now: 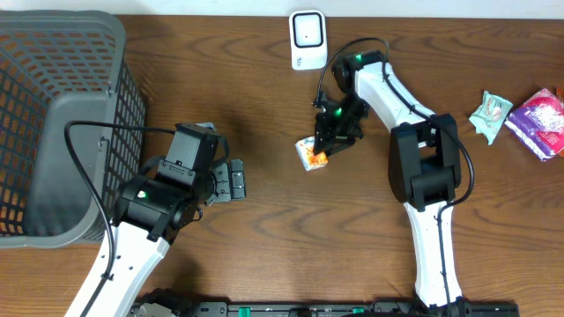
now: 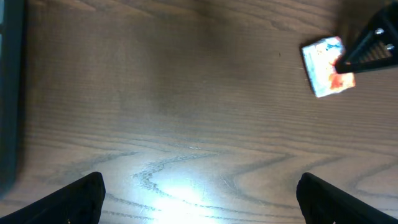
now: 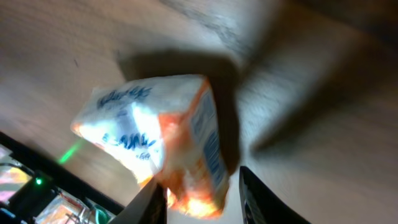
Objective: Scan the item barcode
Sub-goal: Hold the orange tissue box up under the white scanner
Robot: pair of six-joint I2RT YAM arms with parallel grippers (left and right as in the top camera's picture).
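Brown wood-grain desk [image 1: 264, 255] fills every view, with a grey mesh basket [image 1: 53, 114] at its left end and a white scanner [image 1: 307, 40] near the far edge.

The small white-and-orange packet [image 1: 309, 155] lies directly at the right pincer [image 1: 328, 145]. Its orange end sits between the two fingers and its long axis runs out and away from them at a slant. I cannot tell whether the fingers are pressing on that end or standing just clear of it. The scanner lies ahead of this pincer and slightly to its left, well apart, so the right arm is clearly the one placed for the job.

The left pincer [image 2: 200, 196] is spread wide over bare wood, holding nothing. The packet lies well off to its right.

No barcode shows in any view. The packet's print is blurred in the right wrist view, and its underside and the face toward the desk are hidden. I cannot say which face should turn toward the scanner.
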